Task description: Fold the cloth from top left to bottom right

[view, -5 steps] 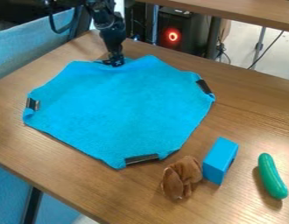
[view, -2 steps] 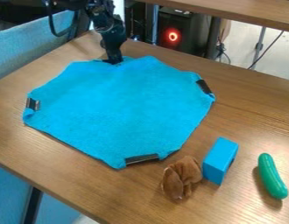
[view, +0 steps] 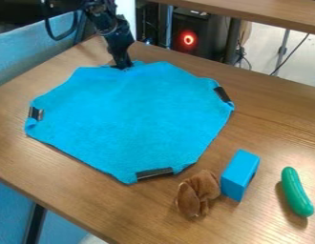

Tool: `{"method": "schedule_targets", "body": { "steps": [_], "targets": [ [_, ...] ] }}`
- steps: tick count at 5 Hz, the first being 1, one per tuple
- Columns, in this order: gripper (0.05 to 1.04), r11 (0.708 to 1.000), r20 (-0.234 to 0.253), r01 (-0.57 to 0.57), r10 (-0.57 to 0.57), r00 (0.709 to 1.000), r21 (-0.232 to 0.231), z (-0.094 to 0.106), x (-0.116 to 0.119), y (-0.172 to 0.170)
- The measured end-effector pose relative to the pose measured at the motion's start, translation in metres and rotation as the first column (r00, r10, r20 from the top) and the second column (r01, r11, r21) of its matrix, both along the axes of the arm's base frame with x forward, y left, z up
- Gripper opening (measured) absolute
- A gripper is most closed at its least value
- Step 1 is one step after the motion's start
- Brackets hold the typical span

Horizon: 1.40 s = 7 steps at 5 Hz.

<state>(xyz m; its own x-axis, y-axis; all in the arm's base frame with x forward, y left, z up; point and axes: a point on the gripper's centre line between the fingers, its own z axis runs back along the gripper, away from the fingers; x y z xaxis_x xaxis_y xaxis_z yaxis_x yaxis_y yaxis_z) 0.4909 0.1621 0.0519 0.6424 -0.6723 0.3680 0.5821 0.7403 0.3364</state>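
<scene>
One wooden table (view: 275, 121) stands before blue panels (view: 34, 47).

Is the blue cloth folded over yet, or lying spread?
Spread: the blue cloth lies flat and wide across the table, with no large flap doubled over it.

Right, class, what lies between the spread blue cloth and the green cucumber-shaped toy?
In the camera view, a blue block sits between the cloth and the toy, with a crumpled brown thing beside it.
</scene>
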Motion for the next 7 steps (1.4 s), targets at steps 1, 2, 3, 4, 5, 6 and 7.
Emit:
{"method": "schedule_targets", "body": {
  "steps": [1, 2, 3, 4, 5, 6, 7],
  "targets": [
    [0.051, 1.0, 0.012, -0.002, 0.002, 1.0, -0.028, 0.006, -0.001, 0.0],
    [0.051, 0.998, 0.091, 0.018, -0.013, 0.996, -0.053, 0.02, -0.004, -0.001],
    [0.051, 0.995, 0.194, 0.08, -0.067, 0.979, -0.058, 0.05, -0.014, -0.014],
    [0.051, 0.989, 0.24, 0.134, -0.116, 0.964, -0.059, 0.063, -0.031, -0.03],
    [0.051, 0.98, 0.254, 0.187, -0.165, 0.953, -0.064, 0.069, -0.056, -0.048],
    [0.051, 0.97, 0.254, 0.235, -0.213, 0.943, -0.058, 0.073, -0.081, -0.072],
    [0.051, 0.954, 0.25, 0.294, -0.272, 0.929, -0.051, 0.074, -0.11, -0.101]
  ]
}}
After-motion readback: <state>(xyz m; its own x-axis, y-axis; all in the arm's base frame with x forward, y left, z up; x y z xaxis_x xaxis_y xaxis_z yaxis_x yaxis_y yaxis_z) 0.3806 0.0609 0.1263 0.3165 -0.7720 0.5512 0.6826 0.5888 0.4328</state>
